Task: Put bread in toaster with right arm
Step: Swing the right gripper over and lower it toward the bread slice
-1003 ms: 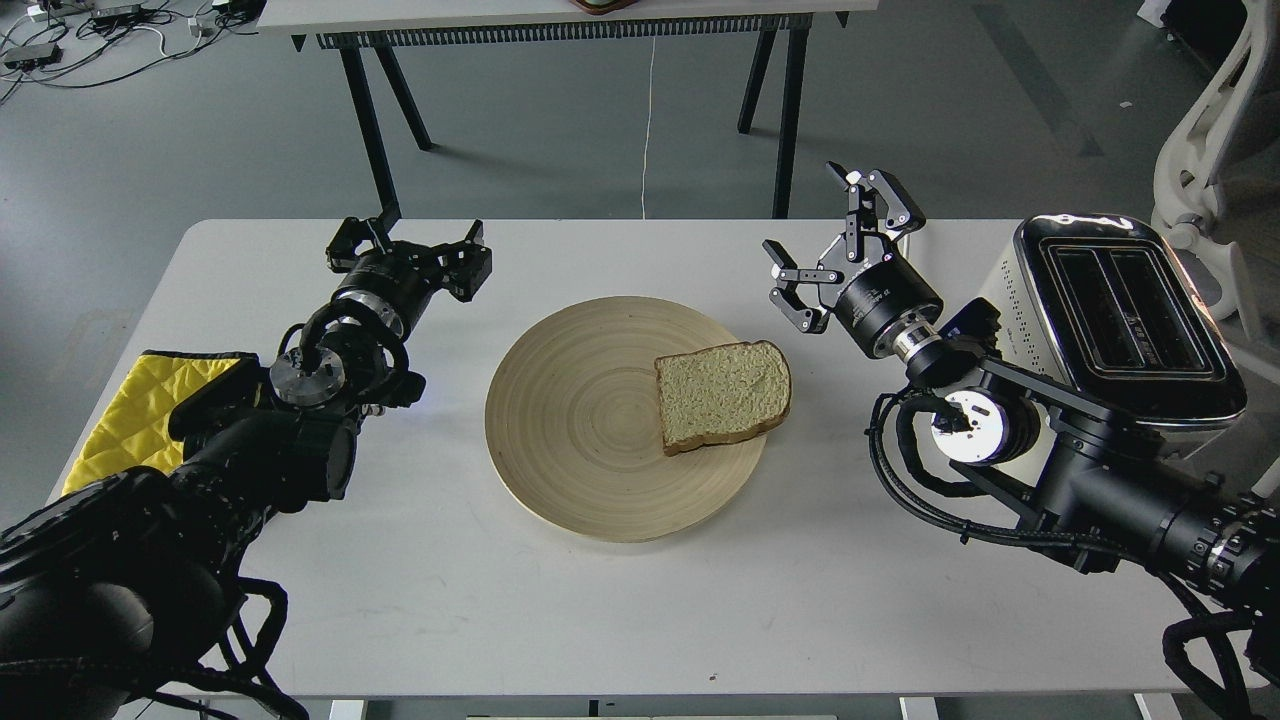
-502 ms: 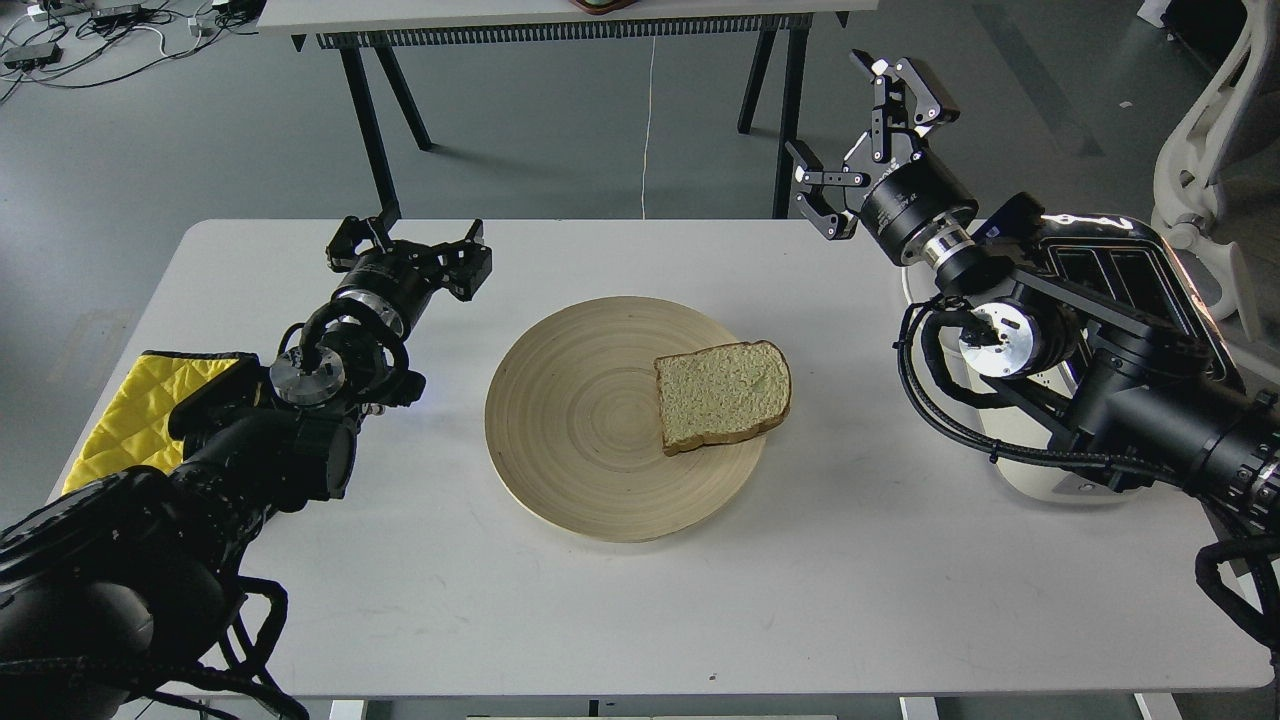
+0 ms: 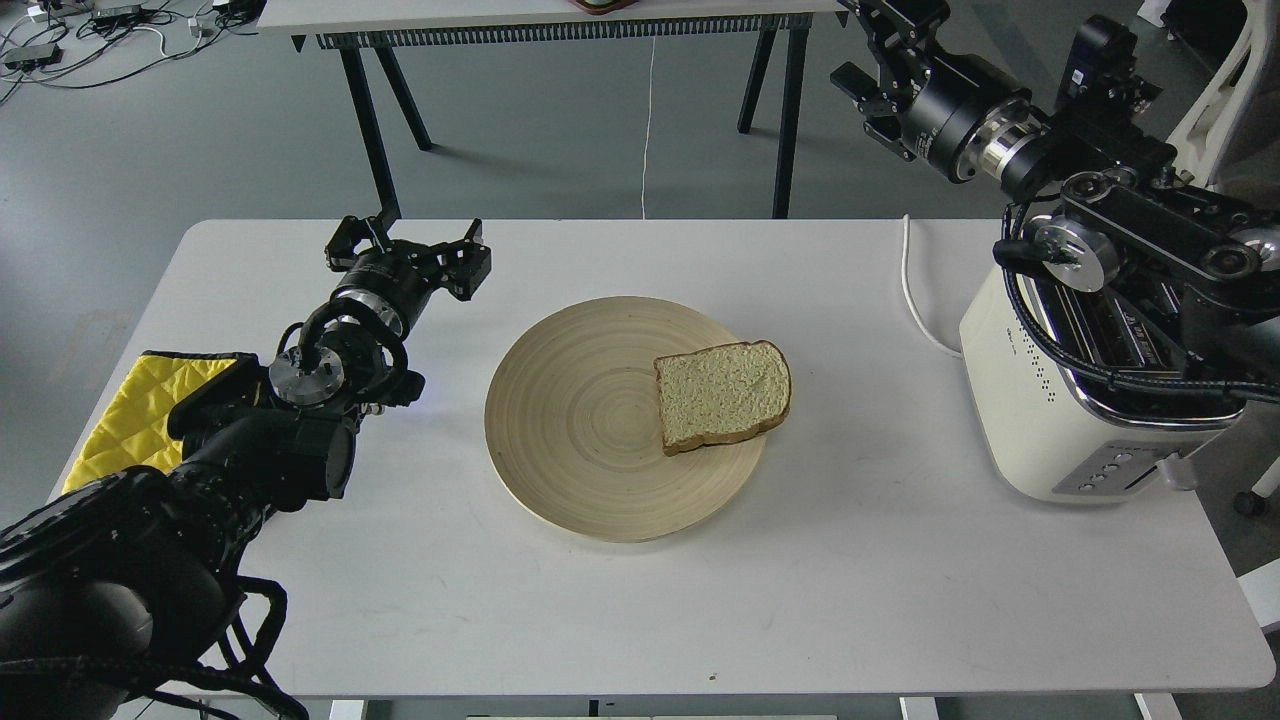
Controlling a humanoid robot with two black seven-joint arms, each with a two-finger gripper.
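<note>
The bread (image 3: 722, 395) lies flat on the right side of a round wooden plate (image 3: 580, 430) in the middle of the white table. The cream-white toaster (image 3: 1040, 410) stands at the table's right edge; my right arm covers most of its chrome top. My right gripper (image 3: 872, 45) is raised high beyond the table's far edge, far above and right of the bread, open and empty, partly cut off by the view's top edge. My left gripper (image 3: 408, 242) rests open and empty at the table's left, well away from the plate.
A yellow quilted cloth (image 3: 135, 415) lies under my left arm at the table's left edge. The toaster's white cord (image 3: 912, 285) runs to the far edge. A second table's black legs (image 3: 370, 120) stand behind. A white chair (image 3: 1215, 110) is at the far right.
My right arm has swung up and to the right, from low beside the toaster to high above the table's far edge. Its gripper stayed open. The bread and left arm have not moved.
</note>
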